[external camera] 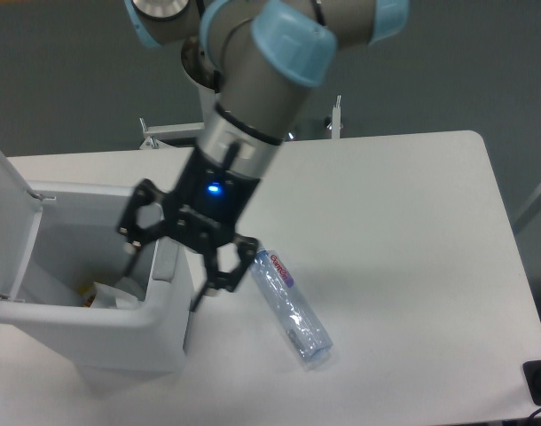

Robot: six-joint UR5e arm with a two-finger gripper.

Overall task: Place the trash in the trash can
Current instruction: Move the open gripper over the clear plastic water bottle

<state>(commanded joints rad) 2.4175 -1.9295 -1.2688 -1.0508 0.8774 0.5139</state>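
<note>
While the white desk (pixel 403 231) fills most of the view, with rounded corners and a smooth matte top, the trash can (pixel 93 333) stands at its left end: a large white plastic bin with rounded corners, its lid (pixel 0 191) tipped up at the far left. Over its right wall reaches the arm (pixel 253 98), grey metal with pale blue joint caps, slanting down from the top of the view toward the lower left. A blue light glows on the black wrist just above the pincer (pixel 164 271).

That pincer is spread wide and holds nothing. One black finger (pixel 133 226) hangs over the inside of the bin, the other (pixel 222 275) hangs outside it above the desk, so the bin's right wall lies between them.

Just right of the outer finger lies the bottle (pixel 290 306), flat on the desk and apart from the bin. It is crushed clear plastic, crinkled and glinting, with a red-and-blue label near its upper end, and it runs diagonally from upper left to lower right. The finger does not touch its upper end.

Down in the bin, below and left of the inner finger, sits the wrapper (pixel 111 295), a small crumpled white scrap, partly hidden by the front wall.
</note>
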